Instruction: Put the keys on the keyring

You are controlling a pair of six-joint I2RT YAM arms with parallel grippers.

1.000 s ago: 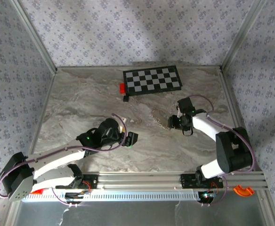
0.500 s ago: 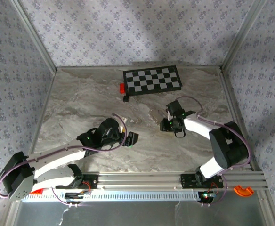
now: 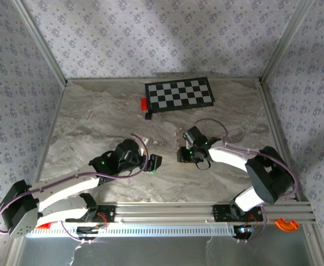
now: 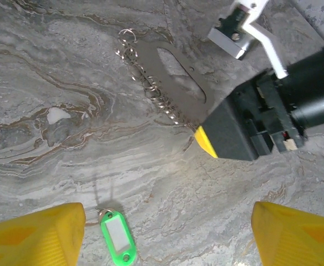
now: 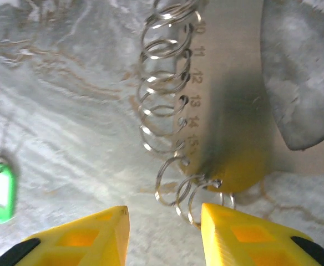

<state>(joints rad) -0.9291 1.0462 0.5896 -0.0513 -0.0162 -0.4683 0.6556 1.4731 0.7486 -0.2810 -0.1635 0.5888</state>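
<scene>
My right gripper (image 5: pixel 165 220) stands half open, low over the table (image 4: pixel 51 138), clamping nothing that I can see; its pad at the view's right points at the near end of the plate (image 5: pixel 228 83), the flat silvery numbered piece that I take for the keys, with a row of small rings (image 5: pixel 165 83) strung along one edge; from the left wrist view, one right pad touches that end. My left gripper (image 4: pixel 167 221) hangs wide open and empty; the keyring (image 4: pixel 104 213) with its green tag (image 4: pixel 117 237) lies flat between its pads, nearer the one at the view's left, apart from the plate.

The step in hand, as I judge it, is getting hold of the plate; it lies flat, so a straight pinch from above will likely skate off. I would centre the end between the pads, keep the last rings out of the bite, and tip an edge up before squeezing; squeeze slowly, since thin metal can snap sideways. The left should then take the ring itself, not the tag; whether its split faces the plate I cannot tell.
</scene>
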